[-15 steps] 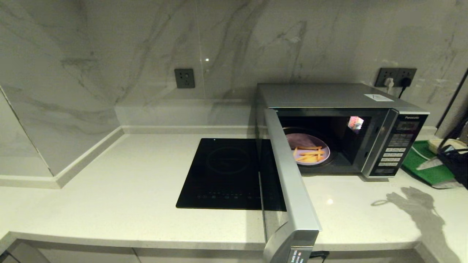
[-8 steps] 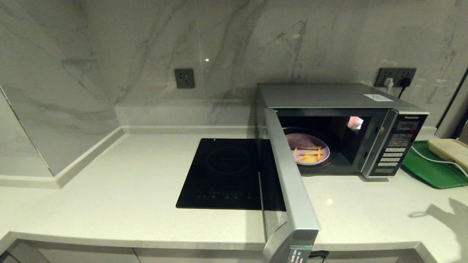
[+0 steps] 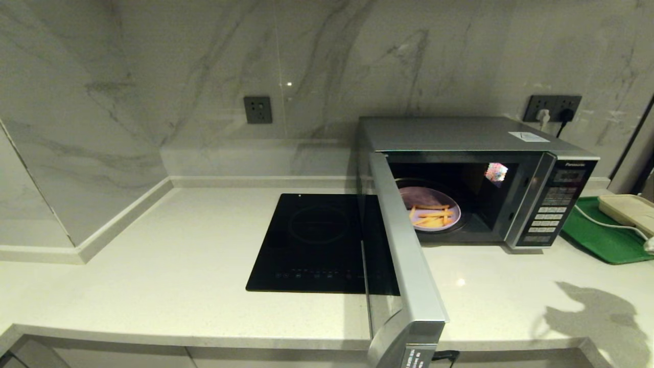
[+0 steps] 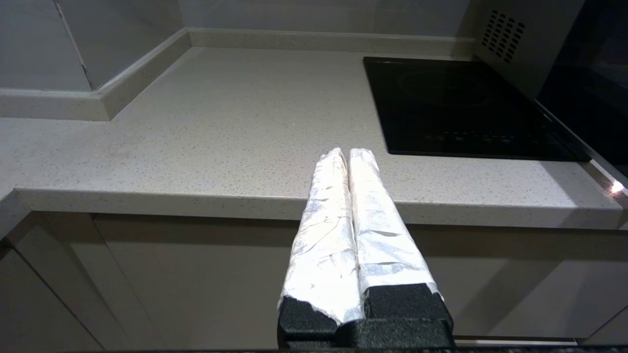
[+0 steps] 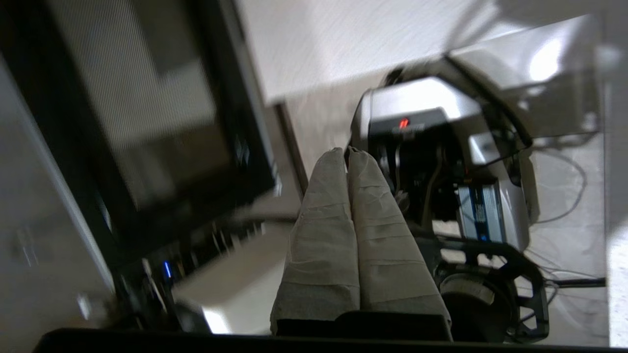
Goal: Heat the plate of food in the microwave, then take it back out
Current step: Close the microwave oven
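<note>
The silver-grey microwave (image 3: 460, 134) stands at the back right of the counter. Its door (image 3: 409, 266) is swung wide open toward me. Inside, on the turntable, sits the pale-lavender plate (image 3: 426, 197) with a few orange-yellow fries (image 3: 433, 214). No gripper is near it. My left gripper (image 4: 347, 153) hangs shut and empty in front of the counter's front edge, left of the cooktop (image 4: 461, 103). My right gripper (image 5: 347, 152) is shut on nothing, all but out of the head view, beside a blurred dark glass panel (image 5: 147, 122), and points toward the robot's base.
A flat black cooktop (image 3: 319, 240) lies left of the open door. Right of the microwave are a green tray (image 3: 603, 235), a beige tray (image 3: 628, 209) and a white cable (image 3: 608, 225). The door juts past the counter's front edge (image 3: 204, 332).
The right gripper, seen over the green tray a second ago, has all but left the head view; its shadow now lies on the counter's front right. Door and plate have not moved.
</note>
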Tool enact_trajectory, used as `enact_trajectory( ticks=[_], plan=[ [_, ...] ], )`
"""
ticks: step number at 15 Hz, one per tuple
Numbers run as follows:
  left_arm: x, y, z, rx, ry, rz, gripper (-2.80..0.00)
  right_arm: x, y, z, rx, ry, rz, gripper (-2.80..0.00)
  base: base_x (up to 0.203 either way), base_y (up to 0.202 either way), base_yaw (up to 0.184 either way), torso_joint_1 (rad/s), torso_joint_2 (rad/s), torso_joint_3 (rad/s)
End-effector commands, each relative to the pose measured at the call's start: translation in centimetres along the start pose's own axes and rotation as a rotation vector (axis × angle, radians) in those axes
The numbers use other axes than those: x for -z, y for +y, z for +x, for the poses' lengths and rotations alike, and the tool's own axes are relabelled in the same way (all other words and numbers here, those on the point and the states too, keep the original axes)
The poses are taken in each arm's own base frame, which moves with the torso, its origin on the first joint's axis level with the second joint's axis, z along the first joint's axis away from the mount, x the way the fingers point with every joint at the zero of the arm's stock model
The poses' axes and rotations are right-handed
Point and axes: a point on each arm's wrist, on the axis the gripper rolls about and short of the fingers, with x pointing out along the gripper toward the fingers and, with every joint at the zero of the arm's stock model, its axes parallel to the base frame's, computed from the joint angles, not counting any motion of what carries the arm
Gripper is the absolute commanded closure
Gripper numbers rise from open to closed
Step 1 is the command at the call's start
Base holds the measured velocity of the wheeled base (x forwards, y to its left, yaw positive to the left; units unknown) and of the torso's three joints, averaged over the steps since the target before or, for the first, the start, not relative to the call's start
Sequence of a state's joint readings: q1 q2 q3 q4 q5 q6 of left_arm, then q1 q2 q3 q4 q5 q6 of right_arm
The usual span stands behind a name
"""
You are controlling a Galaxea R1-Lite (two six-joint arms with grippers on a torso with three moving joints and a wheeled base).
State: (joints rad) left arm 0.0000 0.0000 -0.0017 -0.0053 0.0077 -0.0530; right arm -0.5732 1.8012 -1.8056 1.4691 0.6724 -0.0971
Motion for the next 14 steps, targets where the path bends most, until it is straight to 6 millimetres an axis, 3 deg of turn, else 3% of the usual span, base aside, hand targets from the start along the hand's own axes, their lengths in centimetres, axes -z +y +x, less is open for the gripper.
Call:
enact_trajectory(
  ticks=[1,7,11,14],
  plan=[
    [0.0,0.0,0.0,0.000,-0.001,-0.001,0.00,3.7,2.8,0.6,-0.088,0.075,-0.203,0.00,0.000,0.000,0.000,0.000,0.00,0.000],
    [0.0,0.0,0.0,0.000,-0.001,-0.001,0.00,4.9,7.3,2.4,-0.195,0.160,-0.426,0.00,0.000,0.000,0.000,0.000,0.00,0.000],
    [0.0,0.0,0.0,-0.001,-0.001,-0.001,0.00,1.9,10.7,2.5,-0.165,0.055,-0.362,0.00,0.000,0.000,0.000,0.000,0.00,0.000],
    [0.0,0.0,0.0,0.000,-0.001,-0.001,0.00,-0.1,14.3,5.4,-0.049,-0.115,-0.297,0.00,0.000,0.000,0.000,0.000,0.00,0.000]
  ],
)
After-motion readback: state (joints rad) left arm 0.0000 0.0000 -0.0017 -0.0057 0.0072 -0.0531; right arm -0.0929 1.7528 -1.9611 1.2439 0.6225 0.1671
